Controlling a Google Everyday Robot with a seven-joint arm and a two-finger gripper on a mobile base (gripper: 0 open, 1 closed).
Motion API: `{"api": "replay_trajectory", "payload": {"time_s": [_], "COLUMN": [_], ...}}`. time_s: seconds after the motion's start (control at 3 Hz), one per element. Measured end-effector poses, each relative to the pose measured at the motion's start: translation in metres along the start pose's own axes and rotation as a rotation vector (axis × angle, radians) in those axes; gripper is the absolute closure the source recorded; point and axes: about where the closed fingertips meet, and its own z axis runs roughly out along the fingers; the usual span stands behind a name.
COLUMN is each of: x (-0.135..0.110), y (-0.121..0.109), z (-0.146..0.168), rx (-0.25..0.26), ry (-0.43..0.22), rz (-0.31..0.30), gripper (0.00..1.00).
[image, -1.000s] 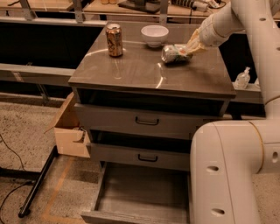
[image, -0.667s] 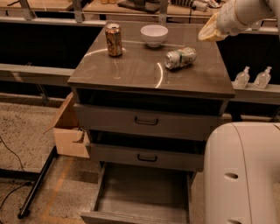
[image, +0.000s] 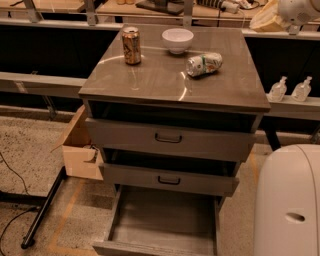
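Three things sit on the counter (image: 165, 82), which is the top of a grey set of drawers. One is a brown can (image: 131, 45) that stands upright near the back left. A white bowl (image: 177, 40) sits at the back, to the right of that can and apart from it. The third thing is a green and white can (image: 204, 64) that lies on its side, to the right of the bowl and a bit closer to the front.

The gripper (image: 262, 21) is up in the top right corner, at the end of the white arm (image: 300, 10). It hangs in the air past the back right corner of the counter and touches nothing there. I cannot tell if it is spread wide or pressed together. The lying can is the thing nearest to it, but the two are well apart.

The top drawer (image: 168, 137) and the middle drawer (image: 169, 180) stick out a little. The bottom drawer (image: 165, 225) is pulled far out. A cardboard box (image: 80, 147) sits on the floor to the left of the drawers. Two small clear bottles (image: 278, 89) stand side by side on a ledge to the right. The robot's big white body (image: 287, 200) fills the bottom right corner.
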Motion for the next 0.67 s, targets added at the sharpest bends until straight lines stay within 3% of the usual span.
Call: {"api": "replay_trajectory", "payload": {"time_s": [0.33,0.67], "x": [0.0008,0.0009], "y": [-0.0032,-0.0020], "z": [-0.0157,-0.0102], "rx": [0.020,0.014], "ry": [-0.005,-0.007], "rz": [0.038,0.037], "gripper": [0.83,0.59]}}
